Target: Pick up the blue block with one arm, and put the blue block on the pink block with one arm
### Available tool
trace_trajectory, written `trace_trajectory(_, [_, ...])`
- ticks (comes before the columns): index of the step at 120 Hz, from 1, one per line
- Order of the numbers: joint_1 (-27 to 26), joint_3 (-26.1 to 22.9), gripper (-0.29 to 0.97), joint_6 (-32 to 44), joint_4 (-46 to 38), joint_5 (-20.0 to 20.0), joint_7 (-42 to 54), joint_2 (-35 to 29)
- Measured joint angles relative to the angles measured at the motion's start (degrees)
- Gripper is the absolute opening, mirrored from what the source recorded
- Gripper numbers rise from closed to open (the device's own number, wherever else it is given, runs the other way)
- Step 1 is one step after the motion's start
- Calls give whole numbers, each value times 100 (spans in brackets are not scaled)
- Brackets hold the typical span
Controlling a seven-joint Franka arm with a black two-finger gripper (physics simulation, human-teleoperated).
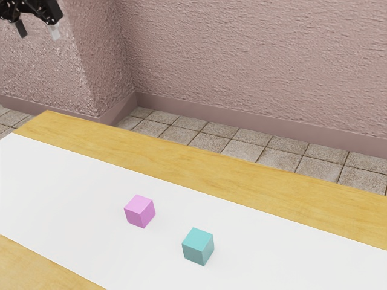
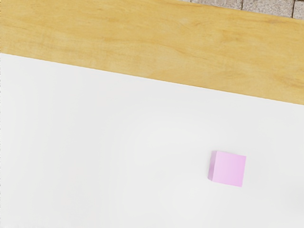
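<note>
Wooden table (image 1: 242, 175), white mat (image 1: 72, 181), pink block (image 1: 139, 211), stucco walls (image 1: 242, 48), tiled floor (image 1: 272, 148)

Gripper high, two blocks on the table.
Gripper (image 1: 38, 30) at the exterior view's upper left, well above the table (image 1: 272, 187), fingers spread, nothing between them. Wood table with a white sheet (image 1: 72, 181) running across it. Pink block (image 1: 139, 211) and blue block (image 1: 198, 246) both sit on the sheet, near each other but apart, blue toward the exterior view's right and nearer the camera. Behind: tiled floor (image 1: 242, 142), rough pinkish wall (image 1: 254, 54).
</note>
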Motion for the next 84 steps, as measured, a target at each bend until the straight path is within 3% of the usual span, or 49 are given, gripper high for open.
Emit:
trace_trajectory(12, [226, -185, 68, -19, -40, -200, 3, -26])
trace_trajectory(25, [474, -625, 68, -224, -404, -94, -9, 13])
trace_trajectory(43, [380, -901, 68, -66, -1759, -15, -125, -534])
trace_trajectory(55, [-211, -959, 68, 206, -2556, -19, -168, -1107])
trace_trajectory(73, [-605, -1044, 68, 556, -3184, -75, -153, -1303])
trace_trajectory(84, [-1209, -715, 68, 890, -3877, -94, -148, -1444])
